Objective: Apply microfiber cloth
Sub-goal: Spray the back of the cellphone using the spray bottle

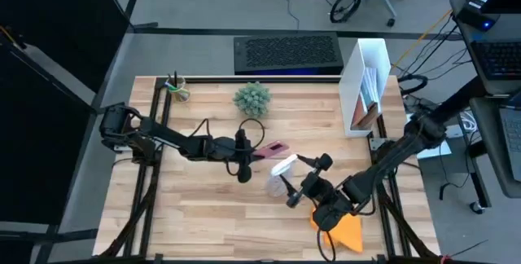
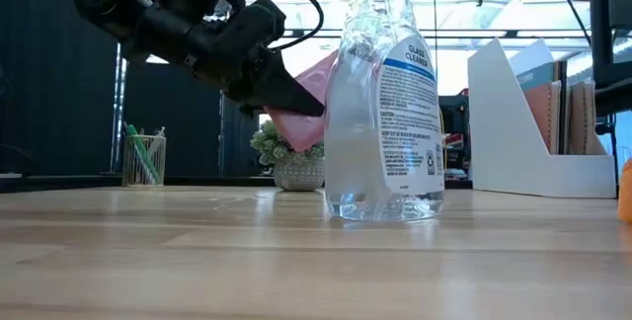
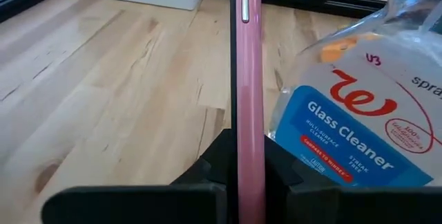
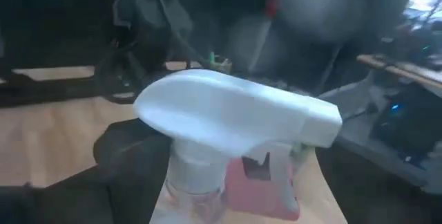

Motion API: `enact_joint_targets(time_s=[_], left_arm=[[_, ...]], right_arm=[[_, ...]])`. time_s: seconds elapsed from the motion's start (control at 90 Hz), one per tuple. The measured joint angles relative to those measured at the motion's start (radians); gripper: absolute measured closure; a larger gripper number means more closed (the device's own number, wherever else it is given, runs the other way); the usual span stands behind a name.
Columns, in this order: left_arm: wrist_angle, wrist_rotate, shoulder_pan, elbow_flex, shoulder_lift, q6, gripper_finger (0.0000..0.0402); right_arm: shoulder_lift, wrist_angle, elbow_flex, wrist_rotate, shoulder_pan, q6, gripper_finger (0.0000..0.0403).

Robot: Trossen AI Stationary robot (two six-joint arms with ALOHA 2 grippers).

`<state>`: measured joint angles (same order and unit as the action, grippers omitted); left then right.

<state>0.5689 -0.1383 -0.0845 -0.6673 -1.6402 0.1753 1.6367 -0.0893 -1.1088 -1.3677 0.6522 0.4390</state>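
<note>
Bench (image 1: 203, 207): light wood planks, dark frame rails; office floor and chair beyond the far edge.
File holder (image 1: 366, 85): white, far right corner.
Spray bottle (image 2: 383, 113): clear plastic, upright mid-bench.
Microfiber cloth (image 1: 346, 231): orange, soft, near right edge.
Phone (image 3: 247, 92): pink, slim, pinched edge-on by left gripper (image 1: 254, 155).
Right gripper (image 1: 295, 184): at the bottle's white trigger head; finger state cannot be told.
</note>
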Motion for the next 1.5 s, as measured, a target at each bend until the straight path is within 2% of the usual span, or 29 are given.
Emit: enact_joint_targets(time_s=[0.189,0.467,0.622,0.711,0.8,0.967,1.078,1.189,1.333,1.5], left_arm=[[0.000,0.004,-0.007,-0.016,0.001,0.027,0.0386],[-0.107,0.013,-0.084,-0.017,0.001,0.055,0.0386],[-0.165,-0.038,-0.090,-0.017,0.001,0.055,0.0386],[-0.165,-0.055,-0.084,-0.017,0.001,0.055,0.0386],[-0.162,-0.055,-0.079,-0.017,0.001,0.055,0.0386],[-0.153,-0.057,-0.079,-0.018,0.001,0.054,0.0386],[-0.148,-0.046,-0.079,-0.018,0.001,0.054,0.0386],[-0.136,-0.035,-0.079,-0.018,0.001,0.054,0.0386],[-0.056,-0.015,-0.078,-0.018,0.001,0.027,0.0386],[-0.047,0.025,-0.079,-0.018,0.001,0.021,0.0386]], right_arm=[[0.033,0.011,0.000,0.010,-0.029,0.066,0.0064],[0.012,0.008,0.000,0.015,-0.029,0.028,0.0064],[-0.004,0.001,0.001,0.053,0.012,-0.072,0.0064],[-0.035,-0.029,0.000,0.142,0.060,-0.070,0.0064],[-0.055,-0.134,-0.001,0.197,0.108,0.028,0.0064],[-0.060,-0.466,-0.001,0.214,0.152,0.379,0.0064],[-0.061,-0.600,0.009,0.372,0.134,0.540,0.0064],[-0.057,-0.576,0.043,0.537,0.128,0.596,0.0064],[-0.016,-0.407,0.115,0.573,0.111,0.593,0.0064],[0.020,-0.412,0.123,0.583,0.089,0.612,0.0064]])
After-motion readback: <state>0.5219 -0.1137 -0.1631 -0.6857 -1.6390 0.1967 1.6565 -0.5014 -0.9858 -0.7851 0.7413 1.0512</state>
